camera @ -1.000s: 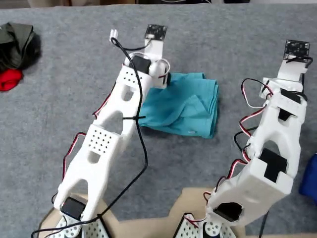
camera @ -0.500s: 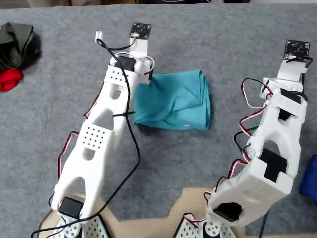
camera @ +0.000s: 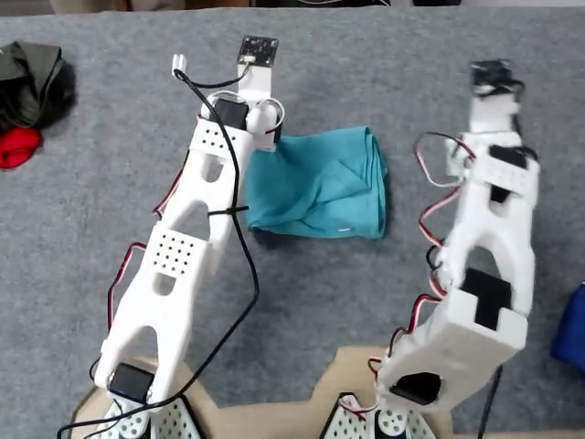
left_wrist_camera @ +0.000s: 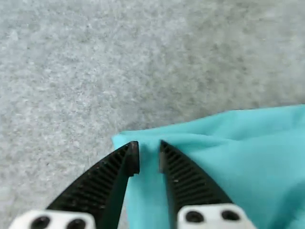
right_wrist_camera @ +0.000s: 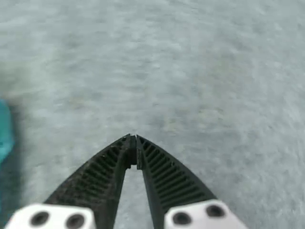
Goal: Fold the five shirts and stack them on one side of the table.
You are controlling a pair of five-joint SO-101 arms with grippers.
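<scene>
A teal shirt (camera: 320, 187), loosely folded, lies mid-table between the two arms. My left gripper (left_wrist_camera: 147, 157) is at the shirt's far-left corner (left_wrist_camera: 125, 142), its fingers closed to a narrow gap with teal cloth pinched between them. In the high view the left gripper (camera: 271, 137) sits at that corner. My right gripper (right_wrist_camera: 133, 164) is shut with nothing in it and hangs over bare grey table to the right of the shirt. An edge of the teal shirt (right_wrist_camera: 4, 131) shows beside it.
A dark green shirt (camera: 32, 78) and a red shirt (camera: 18, 146) are bunched at the far left edge. A blue shirt (camera: 571, 329) shows at the right edge. Grey felt table (camera: 393, 55) lies open behind the teal shirt.
The left gripper dragged the teal shirt leftward, then stopped. The right arm swung left and farther back in the last half second.
</scene>
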